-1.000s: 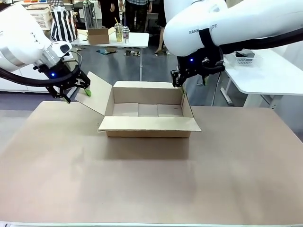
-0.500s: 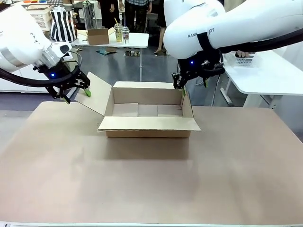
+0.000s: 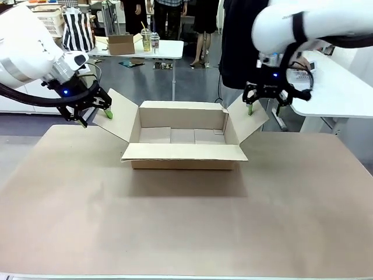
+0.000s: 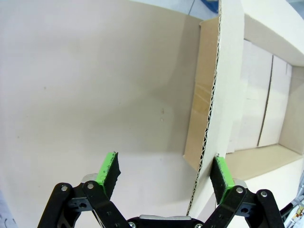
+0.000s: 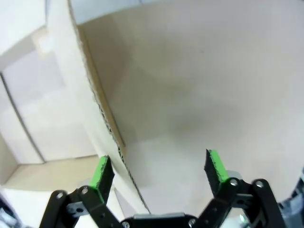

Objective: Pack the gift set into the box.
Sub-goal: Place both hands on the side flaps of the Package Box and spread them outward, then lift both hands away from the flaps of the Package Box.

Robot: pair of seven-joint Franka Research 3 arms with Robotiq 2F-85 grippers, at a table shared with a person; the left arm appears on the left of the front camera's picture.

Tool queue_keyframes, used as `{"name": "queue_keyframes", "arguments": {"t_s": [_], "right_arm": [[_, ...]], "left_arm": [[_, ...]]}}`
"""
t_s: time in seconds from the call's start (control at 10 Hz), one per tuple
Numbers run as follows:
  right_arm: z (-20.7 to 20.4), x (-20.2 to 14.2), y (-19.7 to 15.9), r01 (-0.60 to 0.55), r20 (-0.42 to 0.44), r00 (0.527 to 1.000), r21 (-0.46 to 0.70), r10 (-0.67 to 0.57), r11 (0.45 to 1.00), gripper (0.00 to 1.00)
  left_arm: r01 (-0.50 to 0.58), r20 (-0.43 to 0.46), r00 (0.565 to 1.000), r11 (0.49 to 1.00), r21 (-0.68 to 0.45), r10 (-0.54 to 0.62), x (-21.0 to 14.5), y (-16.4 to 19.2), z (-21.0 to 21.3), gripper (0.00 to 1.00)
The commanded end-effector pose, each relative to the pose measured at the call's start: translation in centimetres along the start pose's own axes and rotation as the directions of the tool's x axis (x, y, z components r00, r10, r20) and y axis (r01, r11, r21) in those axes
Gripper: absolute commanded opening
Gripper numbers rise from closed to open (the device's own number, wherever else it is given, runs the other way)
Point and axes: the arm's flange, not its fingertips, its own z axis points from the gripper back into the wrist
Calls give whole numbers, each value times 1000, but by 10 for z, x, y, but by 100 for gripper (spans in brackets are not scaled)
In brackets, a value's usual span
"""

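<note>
On the surface the box sits open and empty, left jaws and right jaws both spread at its side flaps, nothing packed yet.

Brown cardboard box sits upright mid-table; flaps splayed open.
</note>
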Motion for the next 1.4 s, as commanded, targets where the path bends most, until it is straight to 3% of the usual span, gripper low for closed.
{"name": "queue_keyframes", "arguments": {"t_s": [0.0, 0.2, 0.3, 1.3], "right_arm": [[-23, -11, -31, -11, -23, 1000, 158, 15, 987, 100], [-44, -5, -46, 47, -55, 998, 219, -35, 975, 100], [-22, 3, -32, 26, -36, 999, 134, -22, 991, 100], [-22, 3, -32, 26, -36, 999, 134, -22, 991, 100]], "left_arm": [[-10, 8, 1000, 1000, 20, 10, -2, -1, 2, 100], [-10, 8, 1000, 1000, 20, 10, -2, -1, 2, 100], [-10, 8, 1000, 1000, 20, 10, -2, -1, 2, 100], [-10, 8, 1000, 1000, 20, 10, -2, -1, 2, 100]]}}
